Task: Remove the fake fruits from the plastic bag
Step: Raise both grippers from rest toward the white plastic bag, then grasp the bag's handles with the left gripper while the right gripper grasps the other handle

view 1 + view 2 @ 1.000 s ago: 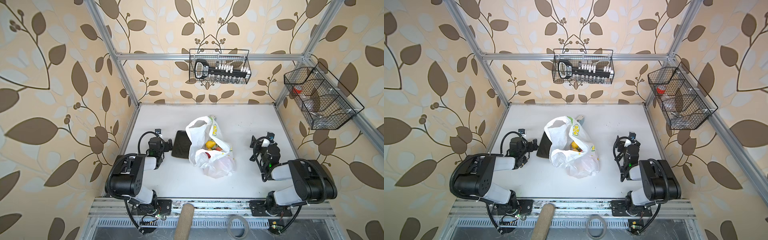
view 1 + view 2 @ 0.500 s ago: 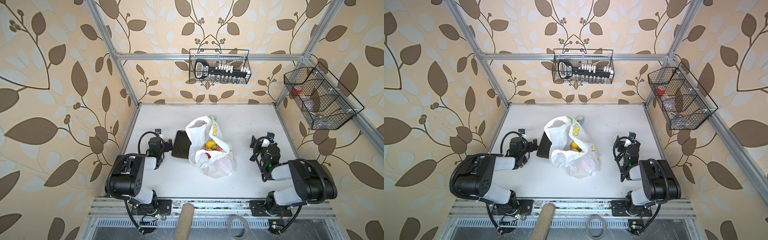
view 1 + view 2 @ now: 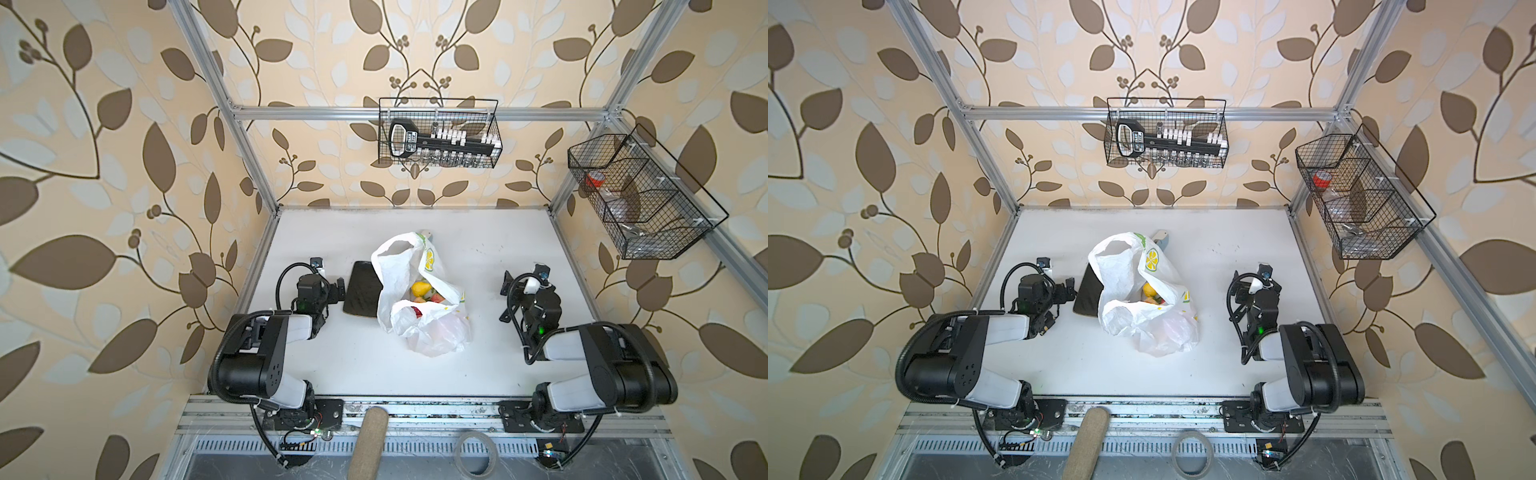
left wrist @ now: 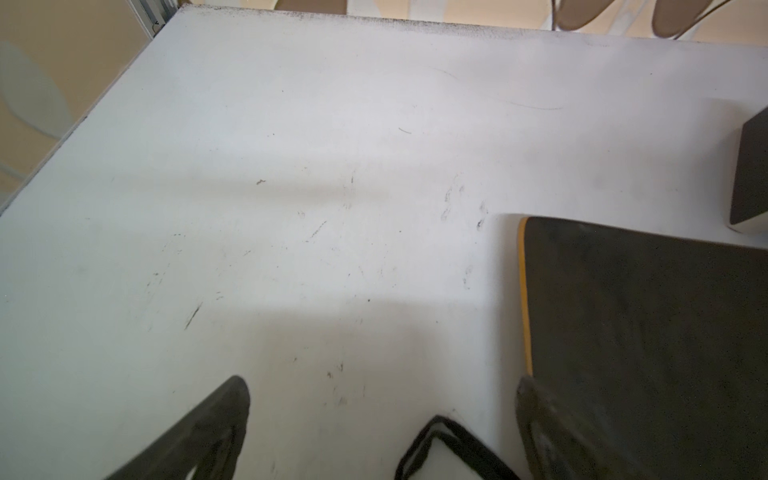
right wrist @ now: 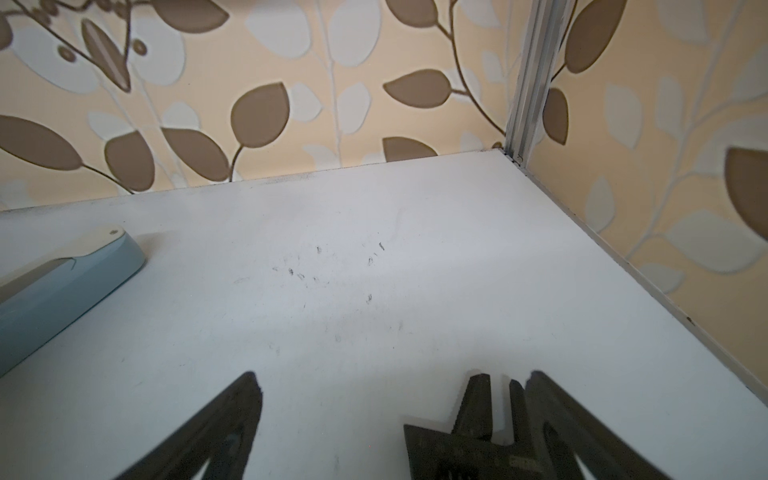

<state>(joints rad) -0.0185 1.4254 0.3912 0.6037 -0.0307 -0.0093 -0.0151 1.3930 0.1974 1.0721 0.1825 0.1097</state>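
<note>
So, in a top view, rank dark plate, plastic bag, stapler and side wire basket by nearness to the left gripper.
1. dark plate, beside the left gripper
2. plastic bag, mid-table
3. stapler, behind the bag
4. side wire basket, right wall

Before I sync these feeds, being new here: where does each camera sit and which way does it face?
Top views: overhead, looking down at the table; both arms flank the plastic bag of fake fruits.
Left wrist: low on that arm, facing the back wall; open jaws, plate.
Right wrist: low on that arm, facing the back right corner; open jaws, stapler.
Shared: plate and stapler also show from overhead.
</note>
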